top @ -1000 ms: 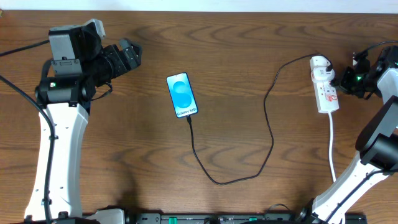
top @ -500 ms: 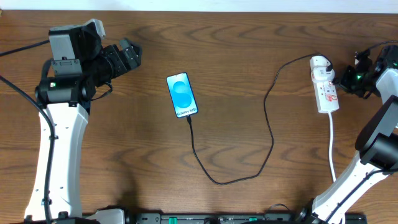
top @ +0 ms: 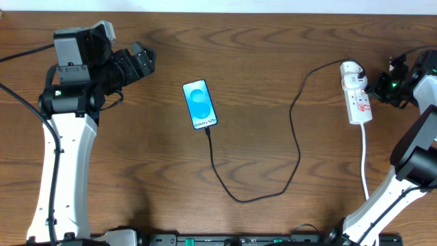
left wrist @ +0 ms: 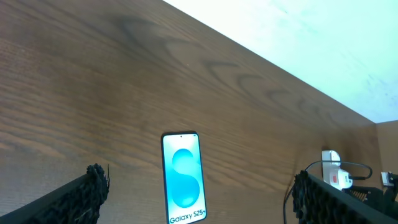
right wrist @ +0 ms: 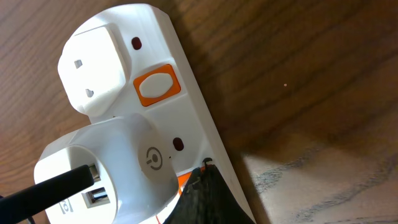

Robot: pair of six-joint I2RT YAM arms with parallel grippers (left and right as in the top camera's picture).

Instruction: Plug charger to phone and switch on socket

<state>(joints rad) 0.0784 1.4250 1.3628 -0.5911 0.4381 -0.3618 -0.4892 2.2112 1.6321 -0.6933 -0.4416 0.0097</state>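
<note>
The phone (top: pixel 200 104) lies screen up at mid-table, its blue screen lit; it also shows in the left wrist view (left wrist: pixel 183 177). The black charger cable (top: pixel 295 140) runs from the phone's bottom edge in a loop to a white adapter (right wrist: pixel 106 168) plugged into the socket (top: pixel 358 96). My right gripper (top: pixel 371 87) is shut, and in the right wrist view its tip (right wrist: pixel 208 190) rests on an orange switch of the socket (right wrist: pixel 186 118). My left gripper (top: pixel 142 60) is open and empty, raised well left of the phone (left wrist: pixel 199 177).
A second orange switch (right wrist: pixel 157 86) and a white plug (right wrist: pixel 93 68) sit further along the strip. The socket's white cord (top: pixel 364 160) runs toward the front edge. The table's far edge meets a white wall (left wrist: pixel 298 43).
</note>
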